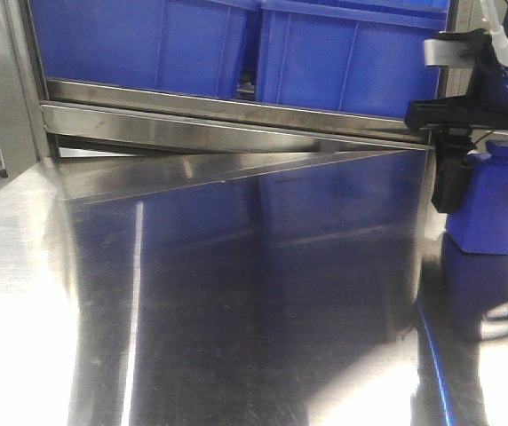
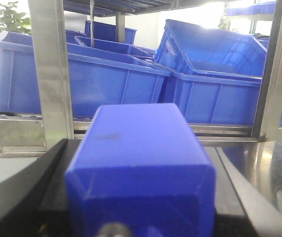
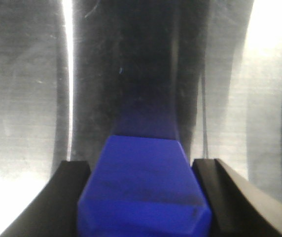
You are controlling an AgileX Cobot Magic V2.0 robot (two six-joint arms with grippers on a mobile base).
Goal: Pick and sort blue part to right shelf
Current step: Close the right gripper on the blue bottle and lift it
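In the front view my right gripper (image 1: 465,188) is at the far right, shut on a blue bottle-shaped part (image 1: 494,209) whose base is at the steel table top. The right wrist view shows this part (image 3: 143,192) between the black fingers (image 3: 72,197), over the table. My left gripper (image 2: 138,148) is shut on a second blue block-shaped part (image 2: 141,173). It faces the right shelf's steel upright (image 2: 52,74) and blue bins (image 2: 106,84). The left gripper is out of the front view. The shelf's front rail (image 1: 218,124) and bins (image 1: 147,44) run along the top.
The brushed steel table (image 1: 236,293) fills the front view. A second steel upright (image 2: 274,74) stands at the right. A tilted blue bin (image 2: 215,74) leans beside the left one.
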